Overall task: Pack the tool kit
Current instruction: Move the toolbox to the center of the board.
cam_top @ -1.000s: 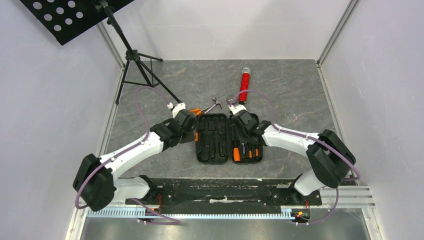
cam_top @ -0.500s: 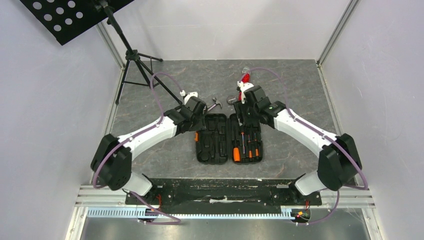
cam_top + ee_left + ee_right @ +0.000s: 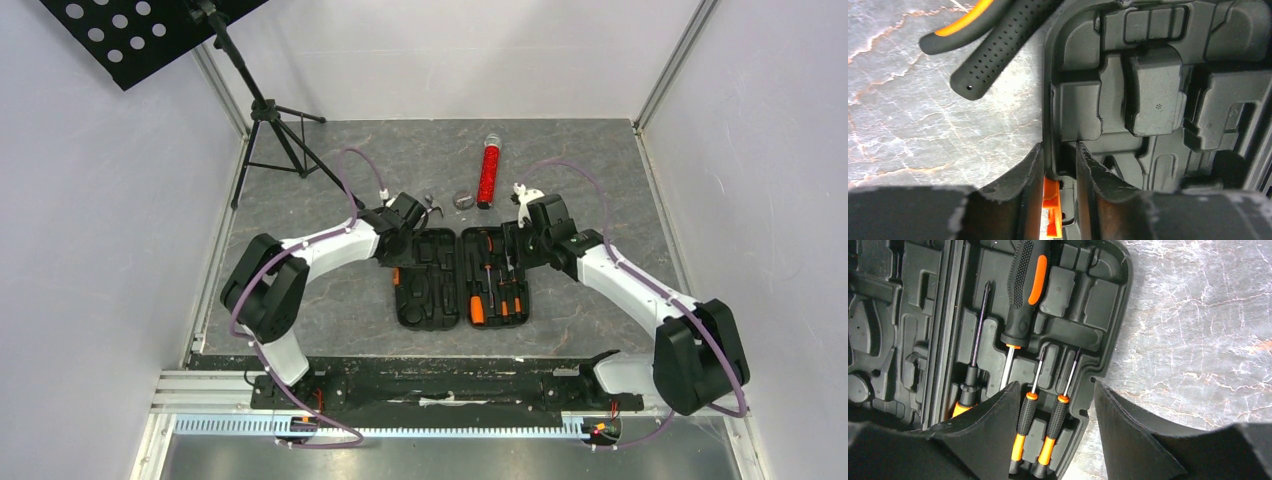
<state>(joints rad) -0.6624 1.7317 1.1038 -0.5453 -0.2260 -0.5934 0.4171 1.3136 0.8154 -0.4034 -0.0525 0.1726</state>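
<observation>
The tool kit case [image 3: 428, 290] lies open in the middle of the table. Its left half [image 3: 1153, 90] shows bare moulded slots. The right half [image 3: 1068, 295] holds a large screwdriver [image 3: 1023, 290], a thin one [image 3: 977, 335] and two small ones [image 3: 1025, 415]. My left gripper [image 3: 408, 232] [image 3: 1058, 147] is closing on the case's left rim, just beyond the orange latch [image 3: 1050, 200]. A hammer handle [image 3: 998, 50] and an orange pliers handle [image 3: 963, 20] lie on the table past that corner. My right gripper [image 3: 515, 245] [image 3: 1055, 385] hangs open over the case's right edge, straddling the two small screwdrivers.
A red tube [image 3: 488, 172] and a small grey round object [image 3: 463, 199] lie behind the case. A black tripod stand [image 3: 275, 130] stands at the back left, under a perforated black plate [image 3: 130, 30]. White walls enclose the table on three sides.
The right gripper opened, swung back toward the red tube, then came to the case's right edge. The left gripper moved right, to the case's far-left rim, and narrowed on it.
</observation>
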